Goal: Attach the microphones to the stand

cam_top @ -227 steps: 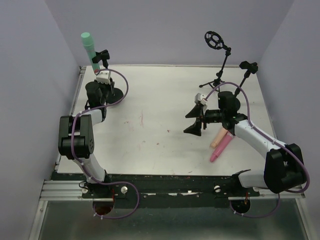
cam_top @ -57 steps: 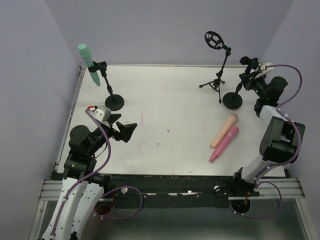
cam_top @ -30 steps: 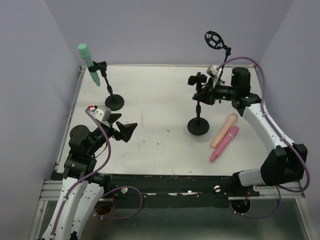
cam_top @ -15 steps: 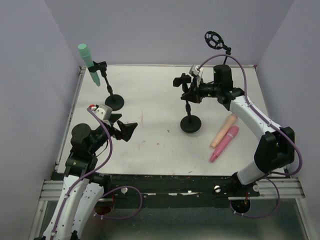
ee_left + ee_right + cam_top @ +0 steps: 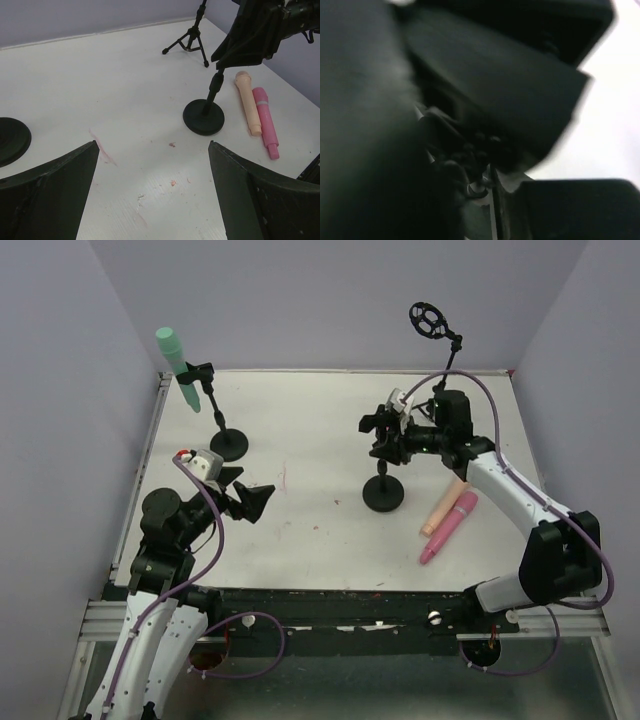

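Observation:
A mint green microphone (image 5: 172, 355) sits in the clip of the black stand (image 5: 229, 445) at the back left. A peach microphone (image 5: 447, 501) and a pink microphone (image 5: 449, 527) lie side by side on the table at the right. A second black stand (image 5: 384, 494) rests on its round base mid-table. My right gripper (image 5: 386, 432) is around this stand's top clip. The right wrist view is dark and blurred, so the jaws' state does not show. My left gripper (image 5: 246, 502) hovers open and empty at the front left, well apart from everything.
A black tripod stand (image 5: 434, 405) with a ring mount (image 5: 428, 320) stands at the back right. The white table (image 5: 320, 540) is walled by lilac panels on three sides. In the left wrist view the second stand (image 5: 203, 116) is left of the peach microphone (image 5: 248, 102).
My right arm has brought the second stand from the back right corner toward the table's middle, and it now stands a little nearer the front. The left arm has moved to the front left.

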